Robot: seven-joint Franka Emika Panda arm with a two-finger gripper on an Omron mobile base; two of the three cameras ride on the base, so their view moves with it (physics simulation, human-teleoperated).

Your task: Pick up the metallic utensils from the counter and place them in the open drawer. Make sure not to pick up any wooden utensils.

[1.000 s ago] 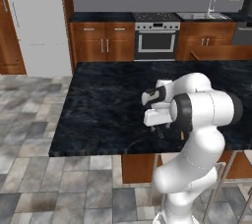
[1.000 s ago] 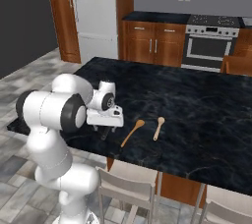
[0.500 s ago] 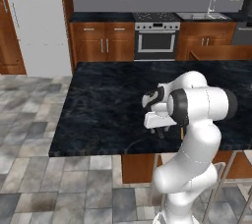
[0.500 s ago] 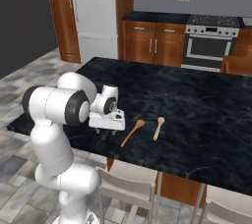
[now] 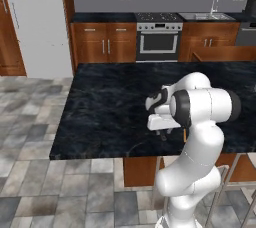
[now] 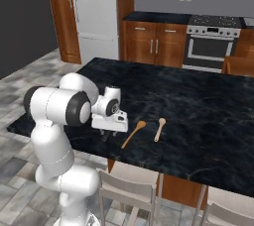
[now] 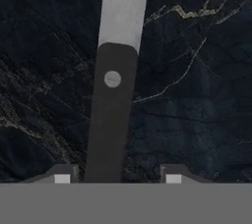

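A metallic table knife (image 7: pixel 114 85) with a dark riveted handle and a silver blade lies flat on the black stone counter (image 7: pixel 197 95). My gripper (image 7: pixel 117 176) points straight down over the handle, with a fingertip on each side and a gap left on both sides, so the jaws are open around it. From the base, the gripper (image 5: pixel 164 133) (image 6: pixel 105 133) hangs low near the front edge of the counter (image 5: pixel 110 102) (image 6: pixel 198 106). Two wooden utensils, a longer spoon (image 6: pixel 133 133) and a shorter one (image 6: pixel 159 128), lie just to its right. The open drawer is partly in view.
Two stools (image 6: pixel 126 193) stand against the counter's near side. A steel oven (image 5: pixel 158 42) and wood cabinets (image 5: pixel 102 44) line the back wall, with a fridge (image 5: pixel 37 22) to the left. Grey floor tiles (image 5: pixel 30 122) surround the island.
The hand has sunk lower toward the counter top, and its jaws have narrowed. The wooden spoons lie where they were.
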